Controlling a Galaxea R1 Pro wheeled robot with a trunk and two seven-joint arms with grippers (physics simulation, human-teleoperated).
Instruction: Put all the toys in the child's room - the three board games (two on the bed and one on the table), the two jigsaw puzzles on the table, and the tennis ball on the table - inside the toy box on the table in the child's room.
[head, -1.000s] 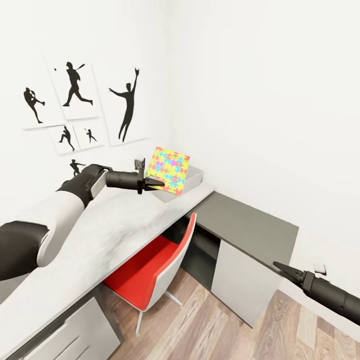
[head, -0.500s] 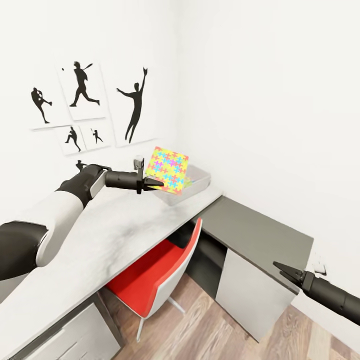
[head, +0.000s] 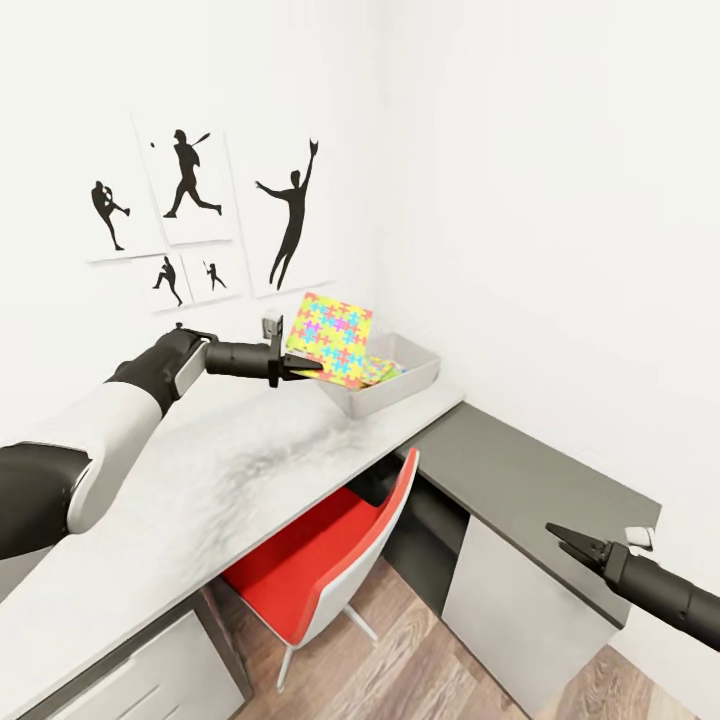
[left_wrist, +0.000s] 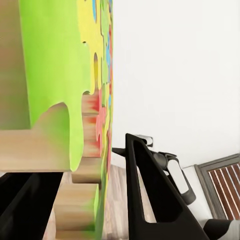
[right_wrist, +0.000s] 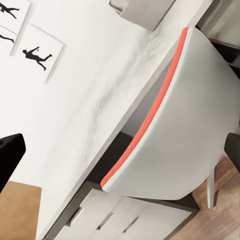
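Observation:
My left gripper (head: 303, 365) is shut on one edge of a jigsaw puzzle (head: 331, 338), a thin square of yellow, green, pink and blue pieces. It holds the square tilted above the near end of the toy box (head: 427, 367), a pale grey bin at the table's (head: 240, 465) far corner. A second multicolour flat piece (head: 380, 372) lies inside the bin. In the left wrist view the puzzle's edge (left_wrist: 55, 75) sits against a black finger (left_wrist: 150, 195). My right gripper (head: 560, 538) hangs open and empty, low at the right, in front of the dark cabinet.
A red and white chair (head: 320, 545) is pushed under the table, seen too as the chair back (right_wrist: 175, 140). A dark grey cabinet (head: 530, 470) joins the table at the right. Black sport prints (head: 190, 215) hang on the white wall. Wood floor lies below.
The whole view has shifted, so the camera moved. The left gripper still holds the puzzle, tilted much as before. More of the toy box shows to its right.

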